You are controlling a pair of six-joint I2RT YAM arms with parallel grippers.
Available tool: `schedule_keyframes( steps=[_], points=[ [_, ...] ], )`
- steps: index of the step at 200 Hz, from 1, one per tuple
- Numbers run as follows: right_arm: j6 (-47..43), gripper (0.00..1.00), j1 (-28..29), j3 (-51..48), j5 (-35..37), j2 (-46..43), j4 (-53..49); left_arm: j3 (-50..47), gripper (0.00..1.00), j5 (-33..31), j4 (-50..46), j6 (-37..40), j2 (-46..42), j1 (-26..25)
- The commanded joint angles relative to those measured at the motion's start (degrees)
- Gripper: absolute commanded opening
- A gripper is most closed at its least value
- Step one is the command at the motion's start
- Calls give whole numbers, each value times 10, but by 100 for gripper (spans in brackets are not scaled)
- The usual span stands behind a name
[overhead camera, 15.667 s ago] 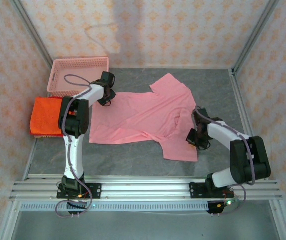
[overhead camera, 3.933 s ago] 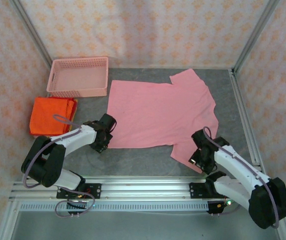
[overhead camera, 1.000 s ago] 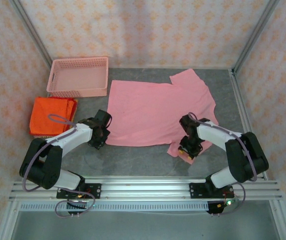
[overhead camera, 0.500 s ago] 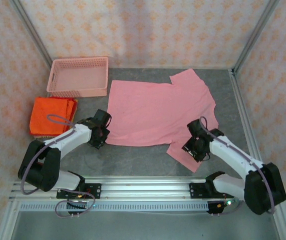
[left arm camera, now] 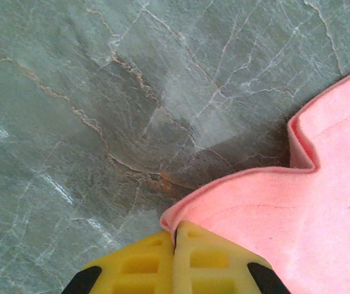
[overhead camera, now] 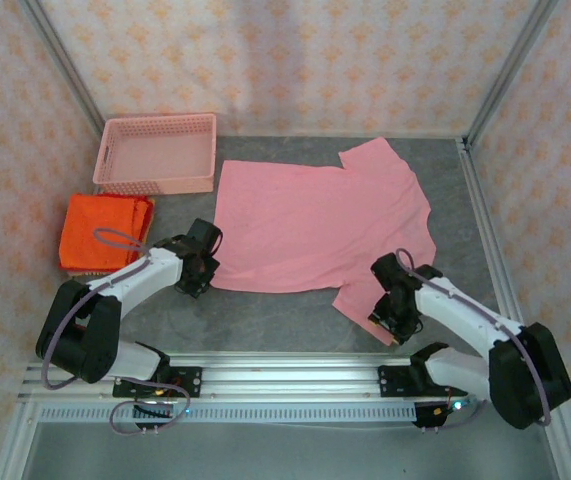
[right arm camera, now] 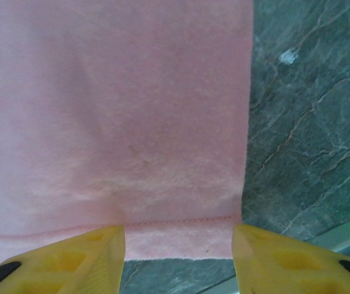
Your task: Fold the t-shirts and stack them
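Observation:
The light pink t-shirt (overhead camera: pixel 315 215) lies spread flat on the grey table, one sleeve pointing toward the near right. My left gripper (overhead camera: pixel 203 272) is at the shirt's near-left corner. In the left wrist view that gripper (left arm camera: pixel 176 236) is shut, with the pink hem (left arm camera: pixel 236 196) pinched between its yellow fingers. My right gripper (overhead camera: pixel 390 318) hovers over the near sleeve's end. Seen from the right wrist, it (right arm camera: pixel 178 245) stands open, straddling the sleeve hem (right arm camera: pixel 181 236) with nothing gripped. Folded orange-red t-shirts (overhead camera: pixel 105 232) lie at the left.
A pink plastic mesh basket (overhead camera: pixel 157 152) stands at the back left, behind the orange pile. Metal frame posts (overhead camera: pixel 485 200) border the table. The near rail (overhead camera: pixel 285 375) runs just below both arms. Bare grey tabletop (overhead camera: pixel 265 315) lies between the two grippers.
My right arm has slid toward the near edge along the sleeve, which now lies flatter, and its jaws have opened about halfway. The left gripper has moved toward the near edge and shut on the hem.

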Motion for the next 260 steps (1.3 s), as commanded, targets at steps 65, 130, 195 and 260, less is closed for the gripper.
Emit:
schedule_keyframes(
  steps=[65,130,195,260],
  points=[
    [39,19,15,-65,-9,11,68,7,0,-17,-20,1,-8,6],
    [12,0,15,19,92,-61,-48,7,0,-32,-47,5,-28,6],
    [29,0,15,66,125,-131,-122,-2,0,-45,-87,6,-70,6],
    [39,0,14,121,108,-128,-58,44,0,-67,-114,21,-79,6]
  ],
)
